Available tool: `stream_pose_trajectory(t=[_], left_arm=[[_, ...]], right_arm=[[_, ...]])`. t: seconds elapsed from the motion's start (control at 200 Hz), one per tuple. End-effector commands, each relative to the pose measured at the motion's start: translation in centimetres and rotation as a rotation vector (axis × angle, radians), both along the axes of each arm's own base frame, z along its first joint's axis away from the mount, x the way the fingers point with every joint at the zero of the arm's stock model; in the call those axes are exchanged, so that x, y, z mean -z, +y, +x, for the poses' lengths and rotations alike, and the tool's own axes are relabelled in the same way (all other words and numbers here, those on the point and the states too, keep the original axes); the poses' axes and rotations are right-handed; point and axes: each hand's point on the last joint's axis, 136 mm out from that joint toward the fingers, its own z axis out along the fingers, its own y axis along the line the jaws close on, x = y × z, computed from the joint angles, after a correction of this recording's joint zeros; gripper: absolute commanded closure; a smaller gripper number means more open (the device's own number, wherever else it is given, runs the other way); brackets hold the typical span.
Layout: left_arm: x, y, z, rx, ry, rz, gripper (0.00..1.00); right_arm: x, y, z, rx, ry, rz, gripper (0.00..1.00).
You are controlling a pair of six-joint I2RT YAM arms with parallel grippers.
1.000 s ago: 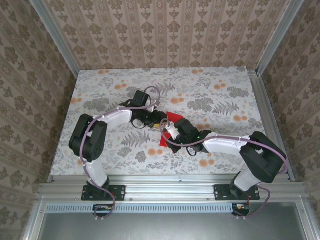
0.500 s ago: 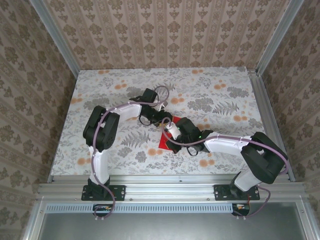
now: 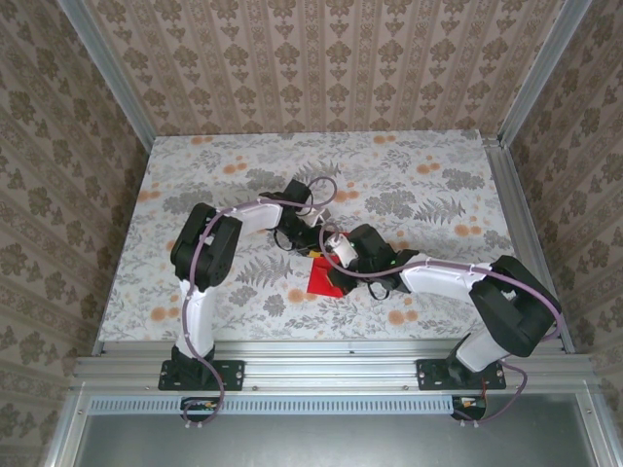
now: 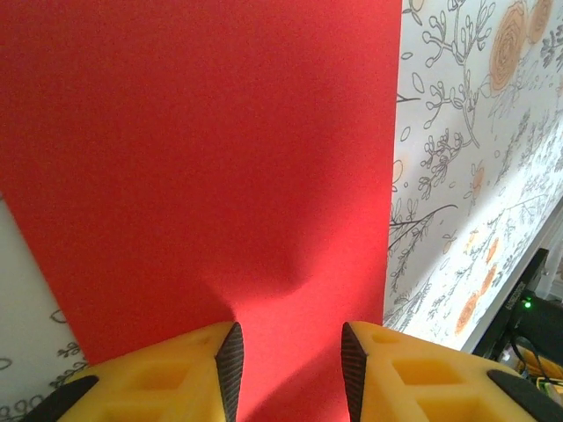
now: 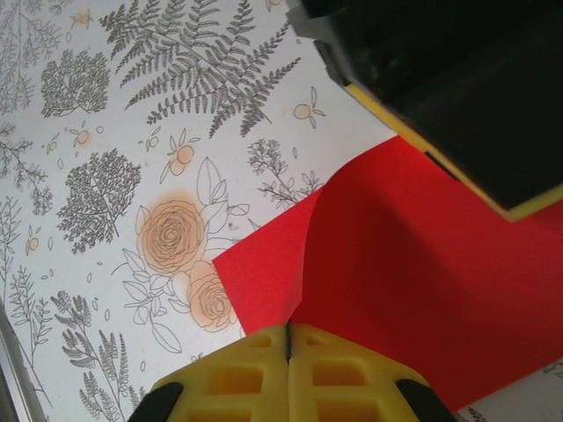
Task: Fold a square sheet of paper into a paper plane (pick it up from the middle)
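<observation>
Overhead: square red paper sheet (image 3: 321,278) mid floral tabletop (image 3: 438,195), toward near edge; bare surface round it, wallpapered walls (image 3: 321,68) beyond.
Left wrist: left gripper (image 4: 288,352) jaws apart, over sheet.
Right wrist: right gripper (image 5: 288,338) clamped on sheet's lifted fold.

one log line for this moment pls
left tool: open over paper | right tool: shut on paper edge, flap raised | paper: red, on table

White arms (image 3: 440,278), purple cables (image 3: 191,292), yellow hands (image 4: 286,365) (image 5: 288,347)
</observation>
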Motion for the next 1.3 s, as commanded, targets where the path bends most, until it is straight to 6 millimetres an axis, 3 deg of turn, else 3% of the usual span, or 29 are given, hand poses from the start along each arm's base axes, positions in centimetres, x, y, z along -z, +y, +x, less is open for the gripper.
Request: stream_pose_trajectory(t=[0.0, 0.475, 0.77, 1.085, 1.295], left_arm=[[1.8, 0.9, -0.9, 0.047, 0.030, 0.067, 0.62], [2.3, 0.4, -0.4, 0.051, 0.042, 0.051, 0.62], [2.1, 0.2, -0.3, 0.036, 0.046, 0.023, 0.62], [-0.6, -0.6, 0.3, 0.026, 0.014, -0.059, 0.55], [-2.0, 0.0, 0.2, 0.029, -0.020, -0.069, 0.52]], right_arm=[[-0.1, -0.4, -0.1, 0.000, 0.017, 0.007, 1.00], [1.9, -2.0, 1.1, 0.042, 0.093, -0.014, 1.00], [2.2, -1.7, 1.2, 0.049, 0.125, 0.026, 1.00], [2.9, -1.7, 0.9, 0.049, 0.146, 0.021, 1.00], [3.0, -1.6, 0.8, 0.045, 0.151, 0.026, 1.00]])
